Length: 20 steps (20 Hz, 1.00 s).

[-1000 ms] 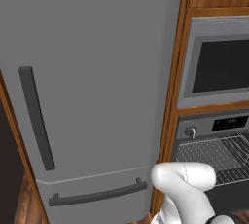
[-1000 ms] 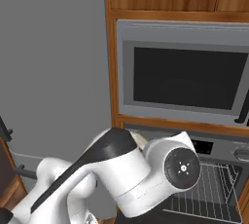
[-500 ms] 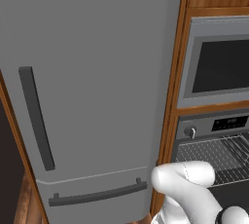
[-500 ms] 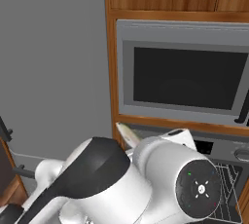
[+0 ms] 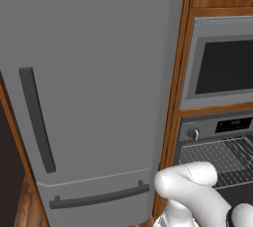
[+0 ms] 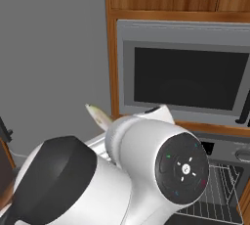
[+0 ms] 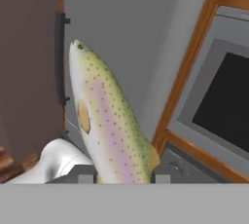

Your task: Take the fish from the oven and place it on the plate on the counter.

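While clamped, fish [image 7: 113,125] upright between gripper [image 7: 124,173] fingertips.

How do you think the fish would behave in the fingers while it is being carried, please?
The fish stands out straight past the fingers without drooping, so it probably handles as stiff. Its smooth, tapering body looks slippery and might slide out. Being slender, it is likely light.
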{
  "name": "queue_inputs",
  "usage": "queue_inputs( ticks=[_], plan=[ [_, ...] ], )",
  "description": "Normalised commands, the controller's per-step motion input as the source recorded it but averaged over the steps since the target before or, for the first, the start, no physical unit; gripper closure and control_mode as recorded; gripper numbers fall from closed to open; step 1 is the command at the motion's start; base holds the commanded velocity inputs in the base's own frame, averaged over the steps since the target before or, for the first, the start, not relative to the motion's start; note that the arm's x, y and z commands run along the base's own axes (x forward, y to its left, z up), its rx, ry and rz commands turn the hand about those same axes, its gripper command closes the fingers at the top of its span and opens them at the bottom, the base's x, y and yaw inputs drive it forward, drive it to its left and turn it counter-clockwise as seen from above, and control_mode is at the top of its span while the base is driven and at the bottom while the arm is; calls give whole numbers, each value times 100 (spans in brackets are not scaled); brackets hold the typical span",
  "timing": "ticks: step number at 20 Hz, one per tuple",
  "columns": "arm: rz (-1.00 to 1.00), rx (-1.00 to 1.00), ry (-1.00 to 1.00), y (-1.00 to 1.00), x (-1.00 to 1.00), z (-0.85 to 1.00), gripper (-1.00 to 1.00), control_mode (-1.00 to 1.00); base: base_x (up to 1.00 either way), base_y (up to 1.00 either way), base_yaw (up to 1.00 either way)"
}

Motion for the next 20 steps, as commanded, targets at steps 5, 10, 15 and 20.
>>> queue_inputs(
  ticks=[5,10,15,20],
  plan=[
    [-1,0,-16,33,15,-12,100,-100,0,0,0],
    [-5,0,-4,15,0,-14,100,100,0,19,-12],
    [0,0,0,0,0,0,100,100,-1,38,-22],
    [0,0,0,0,0,0,100,100,0,59,-19]
  ],
)
